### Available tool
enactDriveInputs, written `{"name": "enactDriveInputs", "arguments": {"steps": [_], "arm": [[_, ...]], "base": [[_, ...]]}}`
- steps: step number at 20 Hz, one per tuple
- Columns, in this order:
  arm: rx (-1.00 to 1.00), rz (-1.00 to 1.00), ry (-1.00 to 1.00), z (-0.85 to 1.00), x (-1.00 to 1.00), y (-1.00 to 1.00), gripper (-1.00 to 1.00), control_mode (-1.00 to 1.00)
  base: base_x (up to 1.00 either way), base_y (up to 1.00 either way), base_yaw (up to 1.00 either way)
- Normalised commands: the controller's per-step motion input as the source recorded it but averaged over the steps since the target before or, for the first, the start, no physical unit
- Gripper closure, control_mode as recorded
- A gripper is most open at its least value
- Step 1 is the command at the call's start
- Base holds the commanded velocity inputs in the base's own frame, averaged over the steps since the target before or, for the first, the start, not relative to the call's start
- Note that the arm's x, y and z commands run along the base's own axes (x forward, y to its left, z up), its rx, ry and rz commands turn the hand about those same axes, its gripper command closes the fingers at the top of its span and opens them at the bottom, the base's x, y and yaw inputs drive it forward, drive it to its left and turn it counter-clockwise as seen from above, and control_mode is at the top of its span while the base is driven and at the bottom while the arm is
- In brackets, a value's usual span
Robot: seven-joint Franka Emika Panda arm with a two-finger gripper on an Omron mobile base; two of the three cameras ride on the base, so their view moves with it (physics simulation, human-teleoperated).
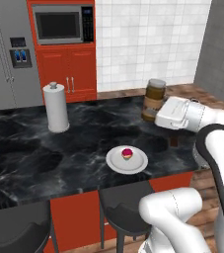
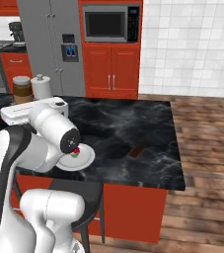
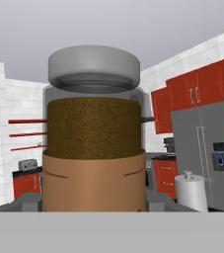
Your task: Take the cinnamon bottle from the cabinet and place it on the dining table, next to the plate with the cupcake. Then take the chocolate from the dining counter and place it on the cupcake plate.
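The cinnamon bottle [image 1: 154,98] [image 2: 21,88] [image 3: 93,143] is a clear jar of brown powder with a grey lid and a tan label. It stands upright over the far right part of the black marble counter [image 1: 84,133]. My gripper [image 1: 153,114] [image 3: 93,203] is shut on its lower part. Whether the bottle touches the counter I cannot tell. The white plate [image 1: 114,160] [image 2: 86,159] with the cupcake [image 1: 127,153] lies near the counter's front edge, left of and nearer than the bottle. The brown chocolate bar [image 2: 136,151] [image 1: 174,142] lies flat to the plate's right.
A white paper towel roll [image 1: 56,107] [image 2: 42,86] stands at the counter's far left. Dark stools [image 1: 121,210] sit under the front edge. A grey fridge [image 2: 59,44] and red cabinets with a microwave [image 1: 63,24] line the back wall.
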Motion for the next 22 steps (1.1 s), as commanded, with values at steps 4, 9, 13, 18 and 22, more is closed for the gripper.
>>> {"name": "enactDriveInputs", "arguments": {"steps": [4, 9, 13, 18, 22], "arm": [[0.03, 0.23, 0.0, -0.47, -0.02, -1.0, 1.0, -1.0], [-0.03, 0.28, 0.01, -0.86, 0.01, -0.75, 1.0, -1.0], [-0.04, 0.21, 0.0, -0.78, 0.28, -0.64, 1.0, -1.0], [-0.13, 0.14, -0.04, -0.44, 0.36, -0.37, 1.0, -1.0], [-0.07, 0.04, 0.0, -0.37, 0.43, -0.26, 1.0, -1.0]], "base": [[0.0, 0.0, 0.0], [0.0, 0.0, 0.0], [0.0, 0.0, 0.0], [0.0, 0.0, 0.0], [0.0, 0.0, 0.0]]}}
